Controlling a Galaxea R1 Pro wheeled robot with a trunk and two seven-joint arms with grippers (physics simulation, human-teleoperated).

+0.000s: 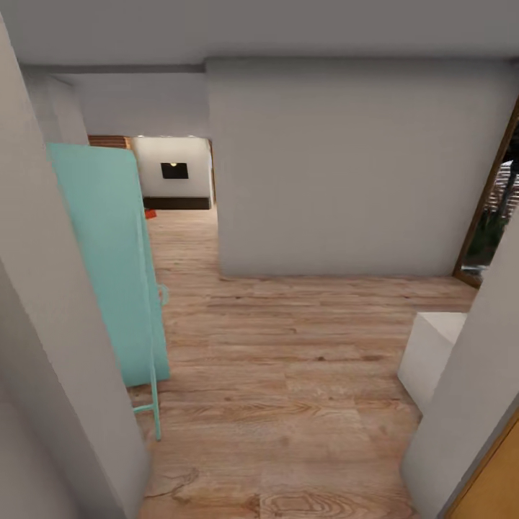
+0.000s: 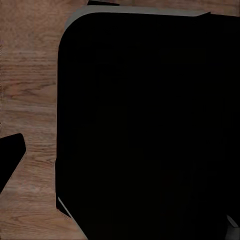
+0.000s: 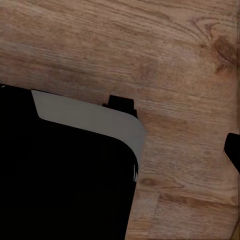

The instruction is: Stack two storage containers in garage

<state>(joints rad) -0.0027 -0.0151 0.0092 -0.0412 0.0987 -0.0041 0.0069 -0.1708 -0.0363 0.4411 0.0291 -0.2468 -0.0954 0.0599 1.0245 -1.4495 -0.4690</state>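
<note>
Storage containers are hard to pick out from here; a small orange-red shape [image 1: 150, 213] sits on the wood floor far down the hallway at about 11 o'clock in the head view, just past the far edge of the turquoise panel, too small to say whether it is one of them. Light wood plank floor [image 1: 288, 360] runs from the near edge of that view up the corridor toward a room with a white wall [image 1: 173, 155] that carries a small dark rectangle [image 1: 174, 171]. The turquoise panel [image 1: 108, 259] stands at 9 o'clock, its handle [image 1: 163, 294] jutting out beside it. A broad grey-white wall [image 1: 346, 166] fills 12 to 2 o'clock, and a dark-framed glass opening [image 1: 497, 202] shows at 3 o'clock. A white block [image 1: 430, 353] rests on the planks at 4 o'clock, partly behind a grey wall edge [image 1: 468, 375]. An orange-brown panel [image 1: 490, 483] shows at 5 o'clock.

Each wrist view looks down on wood planks and a large black, round-cornered body with a grey rim [image 3: 90, 117]. Whether the fingers of either gripper are open or closed cannot be told.
</note>
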